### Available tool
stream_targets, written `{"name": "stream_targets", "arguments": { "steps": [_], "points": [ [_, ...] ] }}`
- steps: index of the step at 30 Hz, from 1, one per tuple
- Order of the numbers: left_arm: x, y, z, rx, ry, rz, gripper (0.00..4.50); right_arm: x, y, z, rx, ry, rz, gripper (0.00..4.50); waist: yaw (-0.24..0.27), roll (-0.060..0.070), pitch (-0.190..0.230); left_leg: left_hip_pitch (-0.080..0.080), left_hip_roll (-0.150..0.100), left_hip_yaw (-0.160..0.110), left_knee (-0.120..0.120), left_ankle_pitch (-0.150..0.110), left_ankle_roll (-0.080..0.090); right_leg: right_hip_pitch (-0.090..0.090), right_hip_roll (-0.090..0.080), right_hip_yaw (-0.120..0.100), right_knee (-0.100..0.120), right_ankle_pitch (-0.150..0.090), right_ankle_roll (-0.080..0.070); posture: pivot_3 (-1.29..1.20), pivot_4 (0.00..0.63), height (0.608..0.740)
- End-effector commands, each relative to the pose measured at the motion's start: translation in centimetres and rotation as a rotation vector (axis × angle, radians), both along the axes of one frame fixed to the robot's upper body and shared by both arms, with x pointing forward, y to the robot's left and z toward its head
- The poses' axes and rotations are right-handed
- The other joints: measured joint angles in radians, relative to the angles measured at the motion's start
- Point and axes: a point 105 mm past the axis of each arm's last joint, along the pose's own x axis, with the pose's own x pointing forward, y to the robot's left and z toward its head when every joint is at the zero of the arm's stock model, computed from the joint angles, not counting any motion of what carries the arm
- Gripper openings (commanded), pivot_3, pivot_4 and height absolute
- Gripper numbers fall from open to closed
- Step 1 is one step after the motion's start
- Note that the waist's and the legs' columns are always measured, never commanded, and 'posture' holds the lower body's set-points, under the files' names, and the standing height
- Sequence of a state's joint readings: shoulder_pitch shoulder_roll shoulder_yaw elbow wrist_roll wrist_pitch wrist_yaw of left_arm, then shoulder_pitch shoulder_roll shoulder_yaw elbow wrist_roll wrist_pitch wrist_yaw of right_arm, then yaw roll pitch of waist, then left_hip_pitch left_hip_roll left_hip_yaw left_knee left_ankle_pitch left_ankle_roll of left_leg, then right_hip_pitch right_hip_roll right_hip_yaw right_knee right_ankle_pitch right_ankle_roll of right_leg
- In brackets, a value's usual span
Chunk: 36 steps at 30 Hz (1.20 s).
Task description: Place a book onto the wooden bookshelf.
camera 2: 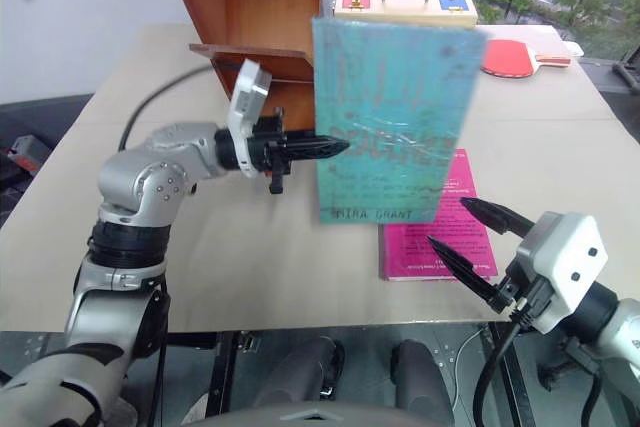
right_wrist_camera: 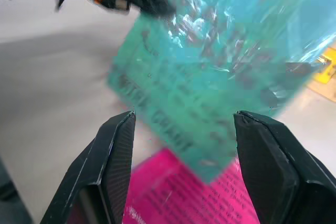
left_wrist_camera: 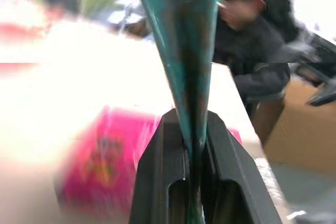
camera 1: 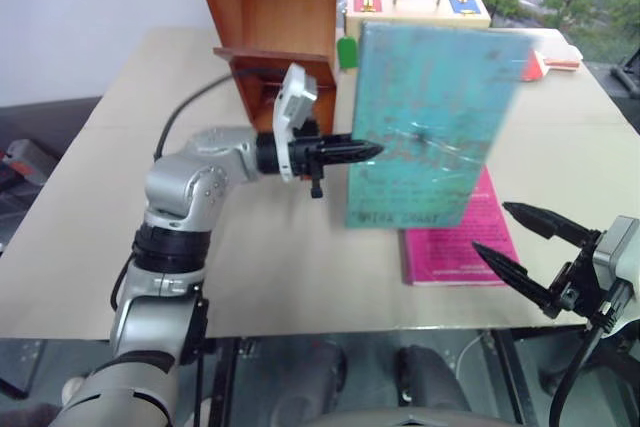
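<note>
The book (camera 1: 430, 127), large, thin and teal with a worn cover, stands upright in the air over the table. My left gripper (camera 1: 372, 150) points level at its left edge and is shut on it; in the left wrist view the book's edge (left_wrist_camera: 184, 51) is pinched between the two black fingers (left_wrist_camera: 163, 182). The wooden bookshelf (camera 1: 280, 7), reddish-brown, rises just behind and left of the book. At the front right my right gripper (camera 1: 490, 227) stands open, holding nothing, close in front of the book (right_wrist_camera: 210, 77).
A bright pink book (camera 1: 460, 242) lies flat on the beige table (camera 1: 100, 197) under the teal one. Behind are a pale wooden box (camera 1: 420, 9) with coloured doors and a red paddle (camera 2: 520, 57). A person (left_wrist_camera: 252, 35) sits beyond the table.
</note>
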<state>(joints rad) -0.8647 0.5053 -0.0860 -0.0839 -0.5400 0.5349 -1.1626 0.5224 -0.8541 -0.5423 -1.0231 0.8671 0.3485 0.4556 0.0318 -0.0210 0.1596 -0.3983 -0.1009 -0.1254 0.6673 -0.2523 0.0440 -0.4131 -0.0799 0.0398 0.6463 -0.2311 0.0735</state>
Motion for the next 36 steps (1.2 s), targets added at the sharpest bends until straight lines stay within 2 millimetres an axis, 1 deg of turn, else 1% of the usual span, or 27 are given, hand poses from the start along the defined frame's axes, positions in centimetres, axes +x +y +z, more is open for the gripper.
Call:
{"name": "stream_targets", "arguments": {
  "steps": [1, 3, 5, 7, 8, 9, 12, 13, 15, 17, 18, 20, 23, 25, 28, 30, 36],
  "points": [
    [0.2, -0.9, 5.9, 0.17, -0.764, 0.065, 0.07, 0.2, -0.9, 1.0, -0.006, -0.047, -0.034, 3.07, 0.007, 0.0, 0.0, 0.0, 0.0, 0.0, 0.0, 0.0, 0.0, 0.0, 0.0, 0.0, -0.002, 0.001, 0.0, 0.0, 0.15, 0.74],
    [1.4, -0.4, 9.0, 0.177, -0.886, 0.137, 0.07, 0.5, -1.1, 1.0, -0.003, -0.051, -0.039, 3.07, 0.007, 0.001, -0.001, 0.001, 0.0, 0.002, -0.001, 0.0, 0.001, 0.0, 0.001, 0.0, -0.003, 0.001, 0.001, 0.0, 0.15, 0.74],
    [2.5, 0.5, 11.4, 0.2, -0.98, 0.205, 0.07, 1.0, -1.2, 0.9, -0.003, -0.056, -0.042, 3.07, 0.003, 0.002, 0.0, 0.001, 0.0, 0.004, -0.001, -0.001, 0.002, 0.0, 0.001, 0.0, -0.003, 0.001, 0.001, 0.0, 0.15, 0.74],
    [3.9, 1.7, 13.1, 0.252, -1.006, 0.294, 0.07, 1.4, -1.2, 0.8, -0.001, -0.063, -0.038, 3.07, -0.005, 0.002, 0.0, 0.002, 0.0, 0.004, -0.001, -0.001, 0.003, 0.0, 0.002, 0.001, -0.003, 0.001, 0.002, 0.0, 0.15, 0.74],
    [4.6, 2.3, 13.7, 0.29, -1.016, 0.334, 0.07, 1.7, -1.2, 0.9, -0.002, -0.069, -0.033, 3.07, -0.008, 0.002, 0.0, 0.001, 0.0, 0.004, -0.002, -0.001, 0.003, -0.001, 0.006, 0.001, -0.002, 0.001, 0.002, 0.0, 0.15, 0.74],
    [5.2, 3.0, 14.1, 0.341, -1.017, 0.369, 0.07, 1.9, -1.1, 0.9, -0.001, -0.075, -0.027, 3.07, -0.014, 0.001, 0.001, 0.001, 0.0, 0.004, -0.001, -0.001, 0.003, -0.001, 0.007, 0.0, -0.002, 0.001, 0.002, 0.0, 0.15, 0.74],
    [6.8, 5.3, 14.1, 0.53, -1.011, 0.455, 0.07, 2.4, -0.9, 1.1, -0.002, -0.091, -0.011, 3.07, -0.022, 0.001, 0.002, 0.001, 0.0, 0.004, -0.001, -0.002, 0.004, -0.001, 0.008, 0.0, -0.001, 0.001, 0.003, 0.0, 0.15, 0.74],
    [7.5, 6.1, 14.0, 0.592, -0.982, 0.492, 0.07, 2.6, -0.8, 1.2, 0.0, -0.098, -0.005, 3.07, -0.023, 0.002, 0.002, 0.001, 0.0, 0.004, 0.0, -0.002, 0.004, -0.001, 0.008, 0.0, -0.001, 0.001, 0.003, 0.0, 0.15, 0.74],
    [8.2, 7.8, 13.6, 0.737, -0.961, 0.53, 0.07, 3.0, -0.7, 1.4, 0.0, -0.112, 0.006, 3.07, -0.023, 0.002, 0.003, 0.001, 0.0, 0.004, 0.0, -0.003, 0.005, -0.001, 0.008, 0.0, -0.001, 0.001, 0.003, 0.0, 0.15, 0.74],
    [8.6, 8.6, 14.1, 0.783, -0.914, 0.578, 0.07, 3.4, -0.6, 1.9, -0.01, -0.141, 0.016, 3.07, -0.024, 0.0, 0.005, 0.0, 0.0, 0.004, 0.001, -0.003, 0.006, -0.001, 0.008, 0.0, -0.001, 0.001, 0.003, 0.0, 0.15, 0.74],
    [9.1, 9.1, 14.1, 0.847, -0.893, 0.609, 0.07, 4.0, -0.6, 2.7, -0.031, -0.178, 0.016, 3.07, -0.024, -0.002, 0.008, 0.0, 0.0, 0.004, 0.001, -0.003, 0.006, -0.001, 0.008, 0.0, -0.001, 0.001, 0.004, 0.0, 0.15, 0.74],
    [9.8, 10.2, 13.2, 0.972, -0.828, 0.644, 0.07, 5.1, -0.8, 4.2, -0.05, -0.239, 0.007, 3.07, -0.025, -0.003, 0.013, -0.001, -0.001, 0.004, 0.002, -0.003, 0.006, -0.001, 0.008, 0.0, -0.001, 0.002, 0.005, 0.0, 0.15, 0.74],
    [10.7, 11.2, 10.6, 1.125, -0.772, 0.619, 0.07, 6.4, -0.6, 5.7, -0.089, -0.282, -0.005, 3.07, -0.028, -0.002, 0.014, -0.001, -0.001, 0.005, 0.003, -0.004, 0.008, -0.001, 0.008, 0.0, -0.001, 0.003, 0.006, 0.0, 0.15, 0.74],
    [11.0, 11.6, 9.7, 1.18, -0.756, 0.618, 0.07, 7.1, -0.4, 6.3, -0.105, -0.286, -0.014, 3.07, -0.028, -0.002, 0.014, -0.001, -0.001, 0.005, 0.002, -0.004, 0.007, -0.001, 0.008, 0.0, -0.001, 0.003, 0.006, 0.0, 0.15, 0.74],
    [10.7, 11.0, 9.3, 1.169, -0.715, 0.584, 0.07, 7.5, 0.1, 6.9, -0.104, -0.274, -0.005, 3.07, -0.035, -0.001, 0.013, 0.001, 0.0, 0.005, 0.002, -0.005, 0.009, -0.001, 0.008, 0.0, 0.002, 0.003, 0.006, 0.0, 0.15, 0.74],
    [10.5, 11.2, 9.0, 1.188, -0.701, 0.571, 0.07, 7.7, 0.2, 7.1, -0.116, -0.276, -0.008, 3.07, -0.039, -0.001, 0.013, 0.001, 0.0, 0.005, 0.003, -0.006, 0.01, -0.001, 0.008, 0.0, 0.004, 0.003, 0.006, 0.0, 0.15, 0.74],
    [9.8, 12.1, 9.2, 1.207, -0.674, 0.574, 0.07, 8.0, 0.1, 7.2, -0.135, -0.278, -0.01, 3.07, -0.046, -0.001, 0.013, 0.001, 0.0, 0.005, 0.004, -0.006, 0.01, -0.002, 0.008, 0.001, 0.007, 0.003, 0.006, 0.0, 0.15, 0.74]
  ]
}}
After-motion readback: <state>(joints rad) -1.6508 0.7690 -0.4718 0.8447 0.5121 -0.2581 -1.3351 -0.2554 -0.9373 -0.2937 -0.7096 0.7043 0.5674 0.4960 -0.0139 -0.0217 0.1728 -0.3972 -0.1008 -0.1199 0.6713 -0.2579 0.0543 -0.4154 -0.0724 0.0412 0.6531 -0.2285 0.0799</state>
